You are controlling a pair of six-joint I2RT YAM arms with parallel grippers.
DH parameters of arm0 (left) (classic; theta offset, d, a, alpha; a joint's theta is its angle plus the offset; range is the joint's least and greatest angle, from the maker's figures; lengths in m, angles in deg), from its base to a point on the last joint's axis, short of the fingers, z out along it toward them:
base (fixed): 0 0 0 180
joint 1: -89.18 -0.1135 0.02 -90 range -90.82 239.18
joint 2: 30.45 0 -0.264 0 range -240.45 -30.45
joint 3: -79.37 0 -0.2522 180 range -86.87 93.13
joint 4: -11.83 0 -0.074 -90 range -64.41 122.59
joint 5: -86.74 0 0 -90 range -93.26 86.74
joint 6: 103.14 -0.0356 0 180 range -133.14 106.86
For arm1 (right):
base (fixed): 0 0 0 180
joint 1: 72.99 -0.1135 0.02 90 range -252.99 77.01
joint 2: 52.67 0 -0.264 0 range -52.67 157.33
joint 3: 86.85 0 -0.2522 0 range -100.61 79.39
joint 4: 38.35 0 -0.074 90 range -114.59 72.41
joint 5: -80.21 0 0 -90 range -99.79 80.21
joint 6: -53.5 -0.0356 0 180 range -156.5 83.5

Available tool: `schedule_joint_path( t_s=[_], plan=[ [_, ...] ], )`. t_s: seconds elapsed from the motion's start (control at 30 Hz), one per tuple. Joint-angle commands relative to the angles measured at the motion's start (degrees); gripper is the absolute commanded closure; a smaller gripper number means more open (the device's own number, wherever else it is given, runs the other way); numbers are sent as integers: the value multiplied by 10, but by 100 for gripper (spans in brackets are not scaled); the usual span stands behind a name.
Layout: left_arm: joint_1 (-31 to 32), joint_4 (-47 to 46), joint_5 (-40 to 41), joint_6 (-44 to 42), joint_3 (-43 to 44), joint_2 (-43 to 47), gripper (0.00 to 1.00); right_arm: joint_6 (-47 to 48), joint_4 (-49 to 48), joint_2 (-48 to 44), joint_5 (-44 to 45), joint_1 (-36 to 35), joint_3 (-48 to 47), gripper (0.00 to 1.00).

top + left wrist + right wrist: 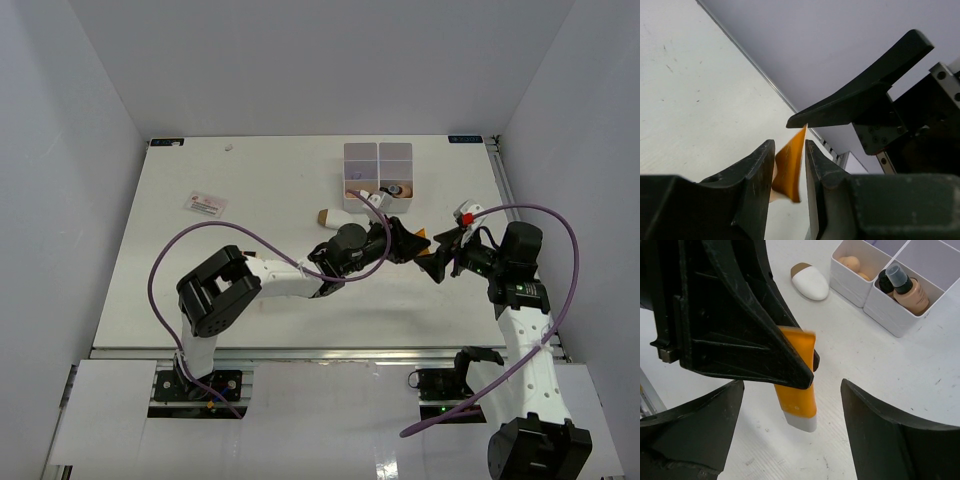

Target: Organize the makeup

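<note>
Grey walls enclose a white table (260, 180), where both arms meet toward the right edge, about midway between the near and far edges. The left gripper (410, 241) is clamped on an orange tube (797, 390). Its black fingers (757, 175) press the flat upper end while the white cap points down toward the tabletop. The right gripper (438, 255) faces it with fingers spread wide on either side of the tube, not closed on it; whether one tip grazes the tube's top corner cannot be told. Beyond them, near the far edge and right of centre, stands a white compartment box (395, 150). One cell holds tan sponges (851, 263), and the next holds a beige bottle (910, 292) with a clear cap and a dark item beside it. A white oval piece (811, 282) with a brown tip lies on the table just left of the box. A small card (205, 204) lies toward the far left corner.
</note>
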Motion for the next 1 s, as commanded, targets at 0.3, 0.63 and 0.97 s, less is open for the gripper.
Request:
schedule_joint_path(
  t_s=[0.3,0.63,0.97],
  plan=[
    [-44,70,-45,-90,-73,132,64,98,57,-6,-51,-1,-21,7],
    [-87,216,-63,-184,-97,235,39,259,211,34,-80,1,-79,3],
    [-134,459,-99,-377,-57,314,19,463,501,207,21,0,-183,0]
  ],
)
